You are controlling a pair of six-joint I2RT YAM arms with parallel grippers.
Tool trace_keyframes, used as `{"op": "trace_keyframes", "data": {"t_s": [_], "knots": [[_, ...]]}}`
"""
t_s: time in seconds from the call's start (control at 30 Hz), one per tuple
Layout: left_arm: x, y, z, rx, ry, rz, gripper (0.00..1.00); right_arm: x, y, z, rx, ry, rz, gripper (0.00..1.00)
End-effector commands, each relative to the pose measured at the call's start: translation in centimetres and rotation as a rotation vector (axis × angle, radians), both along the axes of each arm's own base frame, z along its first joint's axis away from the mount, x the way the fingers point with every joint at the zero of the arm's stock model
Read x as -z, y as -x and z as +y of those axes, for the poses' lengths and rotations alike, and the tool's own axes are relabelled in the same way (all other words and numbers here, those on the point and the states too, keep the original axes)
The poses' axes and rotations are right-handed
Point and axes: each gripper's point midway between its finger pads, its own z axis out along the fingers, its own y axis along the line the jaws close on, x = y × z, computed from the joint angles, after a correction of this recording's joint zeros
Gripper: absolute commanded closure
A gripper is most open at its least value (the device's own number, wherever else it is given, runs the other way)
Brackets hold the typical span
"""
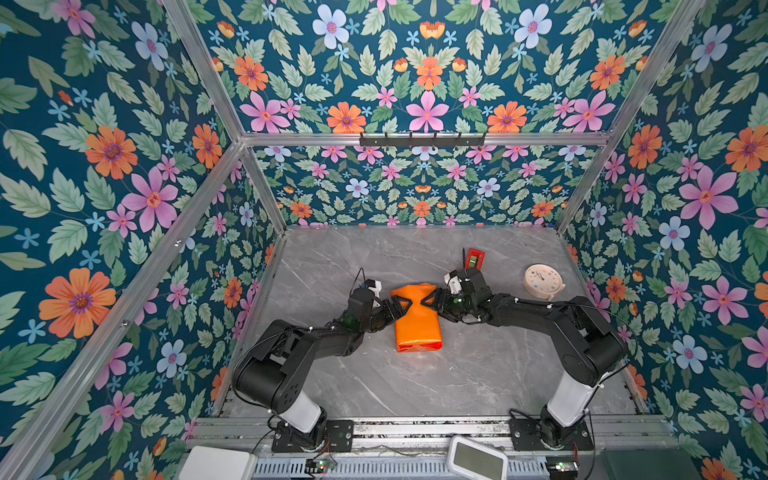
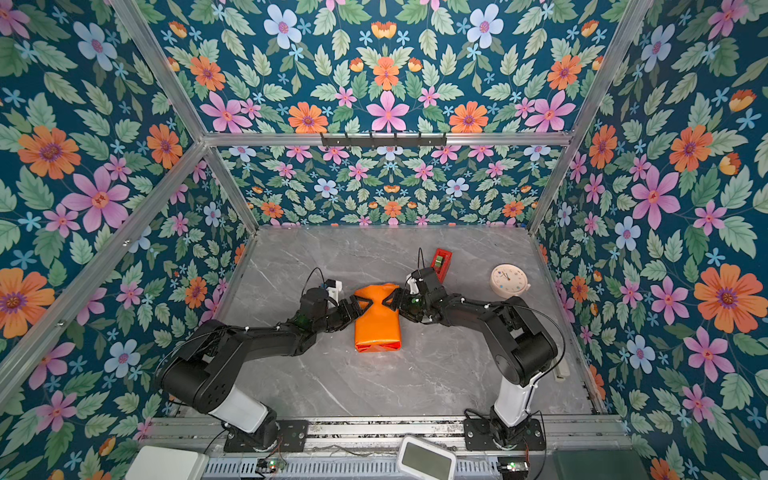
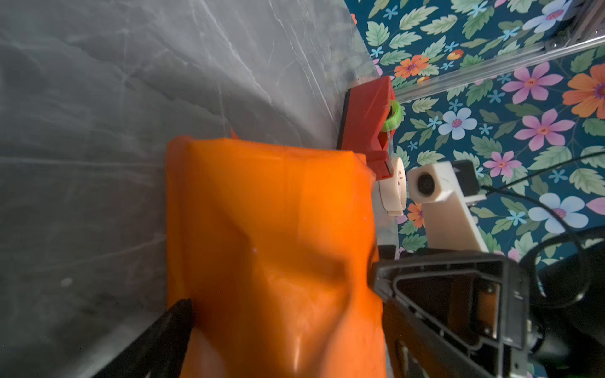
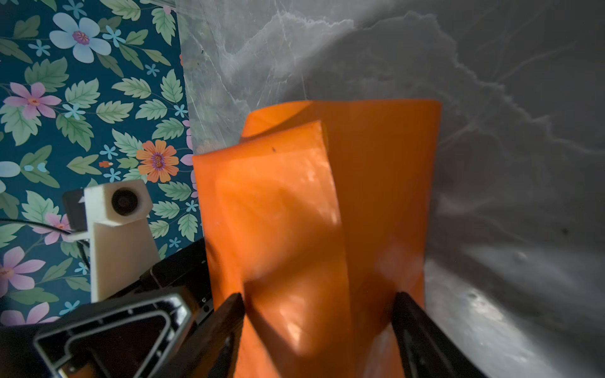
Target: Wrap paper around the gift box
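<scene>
The paper (image 1: 415,320) lies mid-table as a glossy orange bundle, folded shut at its near end and pinched into a waist further back in both top views (image 2: 378,320). The gift box is hidden inside it. My left gripper (image 1: 400,305) meets the waist from the left. Its jaws are spread wide over the paper (image 3: 271,229), with one dark fingertip (image 3: 180,311) showing. My right gripper (image 1: 432,302) faces it from the right. Its fingers (image 4: 235,307) stand wide apart on either side of a raised fold of the paper (image 4: 327,212), open.
A red tape dispenser (image 1: 475,258) stands just behind the right gripper. A round cream clock (image 1: 542,280) lies further right. A white display device (image 1: 478,459) sits at the front rail. Floral walls enclose the grey marble table (image 1: 457,374).
</scene>
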Motion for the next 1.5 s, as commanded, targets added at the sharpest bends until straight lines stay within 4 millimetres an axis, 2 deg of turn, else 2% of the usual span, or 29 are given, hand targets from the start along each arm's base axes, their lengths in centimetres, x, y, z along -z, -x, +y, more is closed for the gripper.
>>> {"op": "trace_keyframes", "data": {"t_s": [0.0,0.3,0.4,0.43,0.6,1.03,1.27,1.47], "knots": [[-3.2,-0.9,-1.5,0.039,0.086,-0.076,0.07,-3.5,-0.8,1.6,-0.031,-0.1,-0.076,0.27],[-7.4,-2.4,-2.6,0.058,0.114,-0.166,0.04,-9.3,-2.1,1.7,-0.048,-0.118,-0.247,0.27],[-8.1,-2.4,-2.6,0.065,0.112,-0.186,0.04,-9.5,-2.0,1.7,-0.058,-0.113,-0.281,0.27],[-8.4,-2.4,-2.6,0.067,0.114,-0.194,0.03,-11.0,-1.8,1.5,-0.059,-0.125,-0.318,0.27],[-9.3,-1.9,-2.4,0.073,0.119,-0.223,0.02,-11.3,-1.6,1.1,-0.058,-0.118,-0.353,0.27],[-9.3,-0.4,-1.7,0.074,0.116,-0.251,0.07,-10.6,-0.8,0.3,-0.037,-0.13,-0.42,0.32],[-9.4,0.2,-1.3,0.08,0.087,-0.274,0.15,-11.3,-0.2,0.2,-0.042,-0.156,-0.491,0.32],[-9.0,0.4,-1.2,0.089,0.05,-0.284,0.2,-10.6,-0.1,0.2,-0.048,-0.143,-0.491,0.33]]}}
